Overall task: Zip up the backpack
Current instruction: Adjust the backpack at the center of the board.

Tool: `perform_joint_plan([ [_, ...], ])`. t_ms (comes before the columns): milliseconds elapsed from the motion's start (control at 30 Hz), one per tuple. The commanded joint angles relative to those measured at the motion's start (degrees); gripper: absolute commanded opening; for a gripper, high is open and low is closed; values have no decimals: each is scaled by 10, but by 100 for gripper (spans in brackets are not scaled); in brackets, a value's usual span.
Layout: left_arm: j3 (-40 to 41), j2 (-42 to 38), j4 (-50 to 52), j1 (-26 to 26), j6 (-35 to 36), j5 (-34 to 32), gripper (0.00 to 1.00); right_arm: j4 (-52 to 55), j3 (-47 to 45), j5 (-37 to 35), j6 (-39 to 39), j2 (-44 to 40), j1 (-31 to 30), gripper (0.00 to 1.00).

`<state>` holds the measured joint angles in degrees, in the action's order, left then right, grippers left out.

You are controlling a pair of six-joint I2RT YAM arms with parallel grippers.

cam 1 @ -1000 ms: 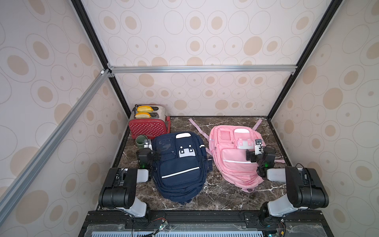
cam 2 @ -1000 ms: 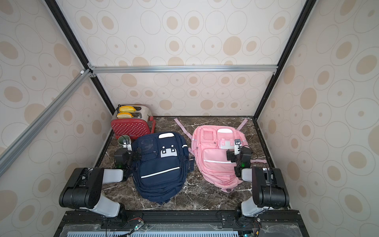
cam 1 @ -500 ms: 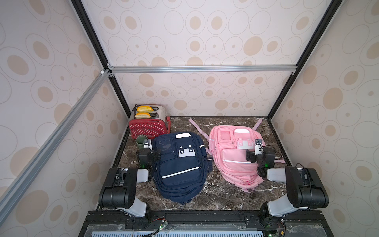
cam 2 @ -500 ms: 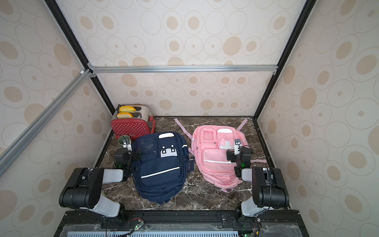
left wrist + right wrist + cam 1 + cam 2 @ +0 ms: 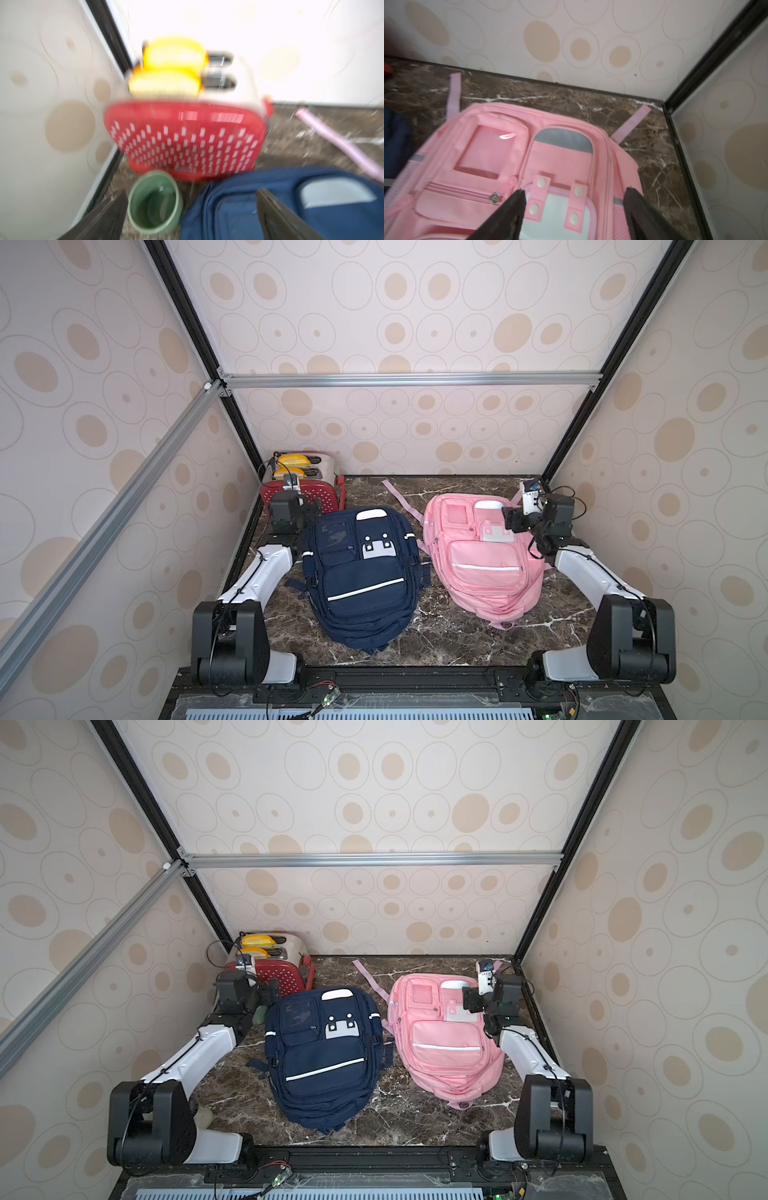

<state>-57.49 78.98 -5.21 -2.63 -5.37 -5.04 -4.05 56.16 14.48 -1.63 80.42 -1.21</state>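
Two backpacks lie flat on the marble table, side by side. The navy backpack is on the left and the pink backpack on the right. My left gripper hovers at the navy backpack's top left corner. It is open, and the blurred left wrist view shows the bag's edge between its fingers. My right gripper is open above the pink backpack's upper right part, astride a white patch with snap straps. A metal zipper pull sits just outside one finger.
A green cup stands by the navy bag's corner, below the left gripper. Behind it is a red toaster holding yellow toast. Patterned walls and black frame posts close in the back and sides.
Both grippers have risen and moved toward the back wall, from beside the backpacks' middles to their top ends. The backpacks have not moved.
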Motion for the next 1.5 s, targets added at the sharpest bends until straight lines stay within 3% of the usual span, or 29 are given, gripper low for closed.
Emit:
perform_joint_plan([
  [0,-57,17,146,-61,-37,37,99,190,59,124,-57,19,-36,66],
  [167,-170,126,208,-134,-77,115,99,288,107,150,-99,52,-85,63],
  [300,-262,216,283,-165,-110,142,95,330,77,142,-118,36,-85,62],
  [567,-302,289,298,-214,-142,228,90,408,39,125,-103,18,-86,60],
  [933,-383,384,296,-280,-185,268,87,457,42,39,-70,48,-81,57],
  [1133,-420,440,291,-295,-219,290,73,441,34,58,-97,57,-73,56],
  [1367,-429,476,277,-304,-244,293,67,433,1,83,-118,42,-63,55],
  [1467,-431,482,268,-305,-251,296,58,432,-10,84,-119,39,-59,55],
])
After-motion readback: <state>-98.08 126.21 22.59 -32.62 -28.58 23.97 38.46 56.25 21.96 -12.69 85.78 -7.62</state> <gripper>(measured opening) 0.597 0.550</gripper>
